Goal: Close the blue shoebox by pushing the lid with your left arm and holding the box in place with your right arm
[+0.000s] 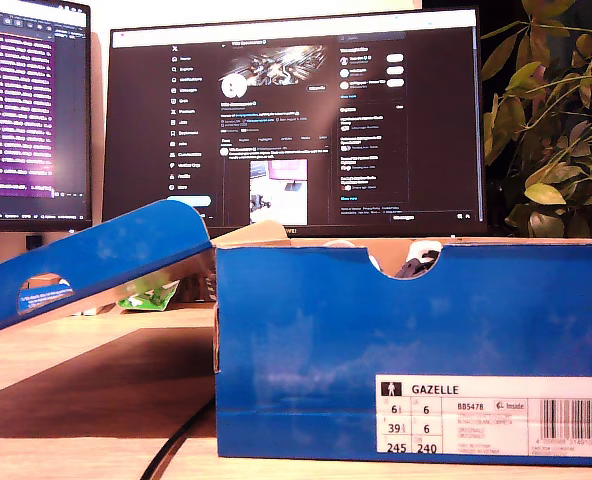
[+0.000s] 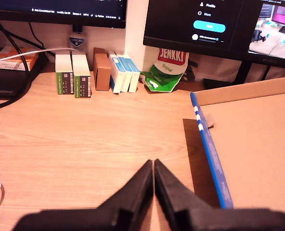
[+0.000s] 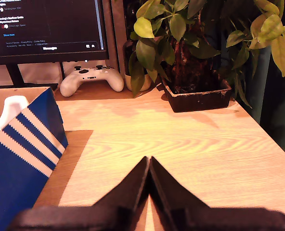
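**On the desk, the shoebox sits open**

On the desk [image 2: 84, 139], the blue shoebox [image 1: 406, 350] stands with its lid [image 1: 86, 265] tilted up, toward the exterior view's left. My first end effector [image 2: 153, 166] is clenched and holds nothing, near the lid's edge. My second end effector [image 3: 148, 163] is clenched and empty too, beside the striped box wall.

My second gripper [image 3: 149, 166], jaws pressed tight together w/ nothing between them, sits over bare wooden desk [image 3: 190, 144]. Just beside it is a corner of the blue shoebox [image 3: 22, 159] w/ white zigzag-edged stripes, something white poking over its rim. Farther off: white game controller [image 3: 92, 79] under a dark monitor [image 3: 46, 29], and next to that a leafy plant [image 3: 181, 33] in a black pot [image 3: 198, 96].
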`<action>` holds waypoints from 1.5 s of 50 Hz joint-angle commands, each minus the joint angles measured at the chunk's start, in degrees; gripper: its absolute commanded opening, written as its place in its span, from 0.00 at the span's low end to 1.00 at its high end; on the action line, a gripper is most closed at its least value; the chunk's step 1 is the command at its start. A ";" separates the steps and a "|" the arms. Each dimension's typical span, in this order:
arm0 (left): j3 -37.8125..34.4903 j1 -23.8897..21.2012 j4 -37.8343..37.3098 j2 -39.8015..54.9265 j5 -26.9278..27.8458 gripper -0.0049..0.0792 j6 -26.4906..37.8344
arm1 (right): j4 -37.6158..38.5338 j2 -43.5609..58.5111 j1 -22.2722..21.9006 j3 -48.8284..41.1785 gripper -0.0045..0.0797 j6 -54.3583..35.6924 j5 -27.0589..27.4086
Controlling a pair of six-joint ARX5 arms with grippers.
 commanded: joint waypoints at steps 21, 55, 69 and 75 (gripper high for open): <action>-1.77 0.09 -1.14 -0.39 0.13 0.04 -0.22 | 0.46 -0.37 -0.02 -1.11 0.04 0.17 -0.04; 7.41 0.09 0.02 -0.17 5.95 0.04 -11.10 | -4.04 -0.35 0.00 9.03 0.04 16.79 -5.16; 19.96 0.11 -3.58 12.44 8.98 0.04 -11.98 | -13.84 9.35 -0.02 25.51 0.04 16.48 -6.99; 22.99 0.11 -3.61 22.97 11.52 0.04 -9.11 | -14.32 17.84 -0.02 28.61 0.04 14.53 -12.63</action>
